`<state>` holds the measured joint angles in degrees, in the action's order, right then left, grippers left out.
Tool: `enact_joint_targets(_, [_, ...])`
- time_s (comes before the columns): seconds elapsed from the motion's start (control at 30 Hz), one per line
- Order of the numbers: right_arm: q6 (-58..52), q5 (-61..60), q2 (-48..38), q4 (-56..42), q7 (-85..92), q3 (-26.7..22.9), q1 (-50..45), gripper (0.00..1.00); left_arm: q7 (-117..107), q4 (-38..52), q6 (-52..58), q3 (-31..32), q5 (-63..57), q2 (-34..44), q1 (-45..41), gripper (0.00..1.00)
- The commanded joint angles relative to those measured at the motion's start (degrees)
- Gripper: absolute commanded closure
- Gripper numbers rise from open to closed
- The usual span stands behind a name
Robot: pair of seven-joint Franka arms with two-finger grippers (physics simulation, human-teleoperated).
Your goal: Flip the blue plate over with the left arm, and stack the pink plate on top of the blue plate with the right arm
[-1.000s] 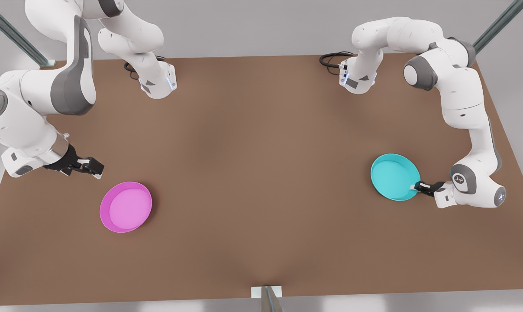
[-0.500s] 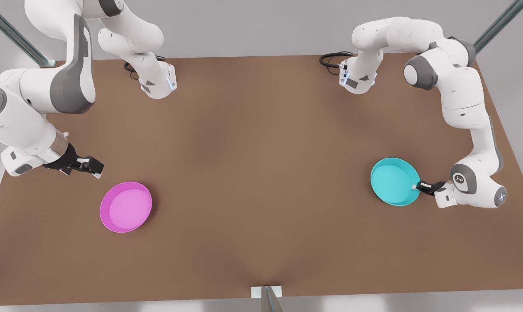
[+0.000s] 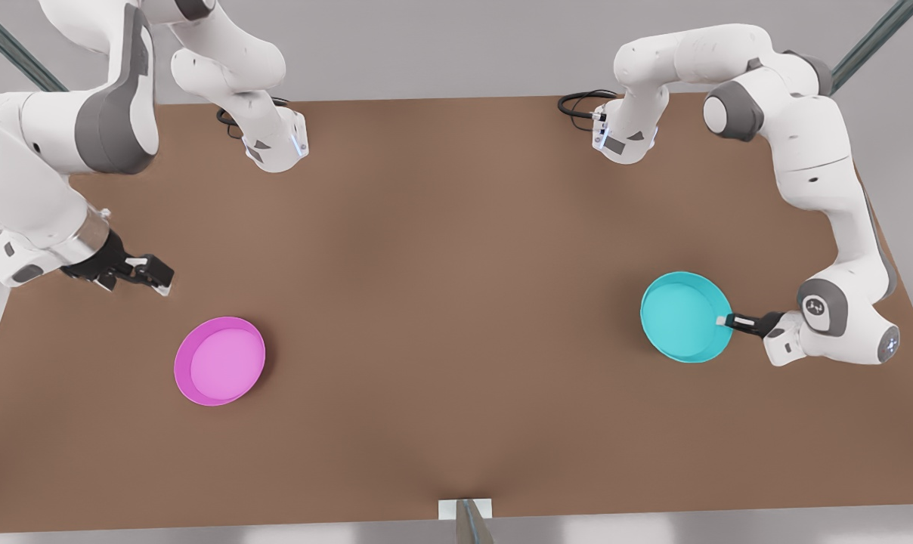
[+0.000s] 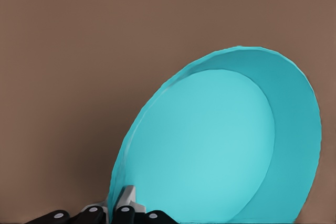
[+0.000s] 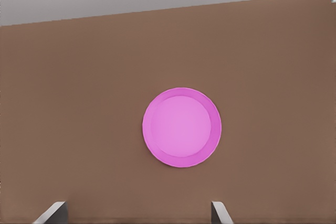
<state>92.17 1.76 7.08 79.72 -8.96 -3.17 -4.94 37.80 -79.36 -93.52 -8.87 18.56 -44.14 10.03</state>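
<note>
Since a second ago the blue plate (image 3: 683,316) sits tilted further, its far rim raised off the table (image 3: 441,302), and the left arm (image 3: 827,196) has drawn its elbow upward; the right arm (image 3: 41,174) has pulled back slightly from the pink plate (image 3: 219,361). Left gripper (image 3: 722,321): jaws closed thin on the plate's rim at the front view's right edge, one finger inside the wall, one outside, as the left wrist view shows with the fingers (image 4: 125,203) pinching the near lip and the dish (image 4: 220,140) opening away from them. Plate's open side faces away from the jaws and leans toward the front view's left; judgement: the flip turns on rolling about the gripped rim, so the pivot axis runs along the finger line. Flip is under way, not finished. Right gripper (image 3: 154,276): fingers spread, holding nothing, hovering above the table; the pink plate (image 5: 181,127) lies flat, upright, ahead of and between its jaws, apart from them. Right arm is the nearer one to pink; it waits. Plates lie well apart.
</note>
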Motion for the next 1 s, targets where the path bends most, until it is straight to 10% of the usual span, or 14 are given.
enact_joint_targets(0.0, [-0.15,0.09,-0.22,0.00,0.00,0.01,-0.16,0.00,-0.27,-0.09,0.18,-0.01,2.89,0.37,-0.80,0.78])
enact_joint_targets(0.97, [-0.32,0.18,3.21,-0.44,0.88,-0.08,-0.16,0.00,-38.68,2.99,5.28,-0.54,-26.99,8.54,-30.60,0.78])
